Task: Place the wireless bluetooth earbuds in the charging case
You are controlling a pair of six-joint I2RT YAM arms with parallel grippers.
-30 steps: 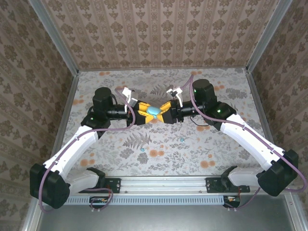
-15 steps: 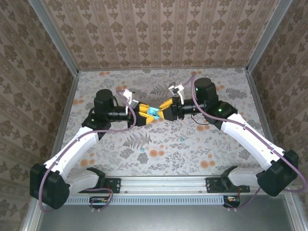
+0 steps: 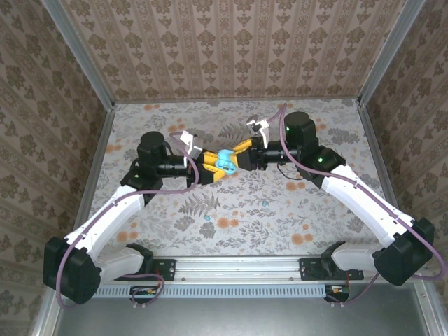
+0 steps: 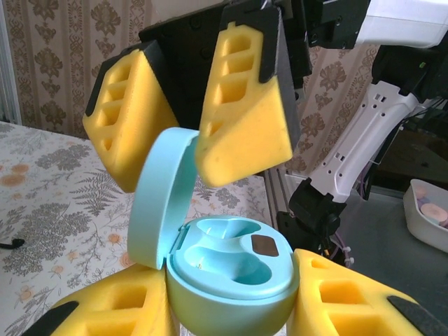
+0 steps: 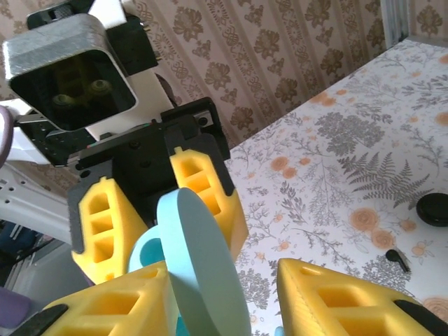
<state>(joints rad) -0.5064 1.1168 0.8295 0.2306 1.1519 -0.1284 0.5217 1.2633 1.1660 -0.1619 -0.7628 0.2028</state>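
Your left tool [image 3: 210,168] is clenched on the charging case [image 3: 225,160], holding it above the middle of the flowered desk [image 3: 280,210], toward the far side. From the left wrist you see the teal shell's lower half wedged between the two yellow pads [image 4: 105,311], touching both, with its open side up. The lid [image 4: 159,203] stands swung up on its hinge at the left, nearly upright. The moulded wells [image 4: 224,266] in the base are in plain sight, with a small dark patch on the flat face beside them.

Your right tool [image 3: 240,155] meets the case from the opposite side, tip to tip with the left tool. Its jaws are released and stand apart — the lid's rim sits between its two yellow fingers [image 4: 245,105]. From the right wrist the lid rises edge-on in that gap. It is hard up by the finger on the left of that view and clear of the one on the right; you cannot tell whether it actually touches the nearer finger.

One small black earbud [image 5: 397,257] lies on the desk beyond the right tool, near a flat black disc [image 5: 434,208] — both are well apart from the case.
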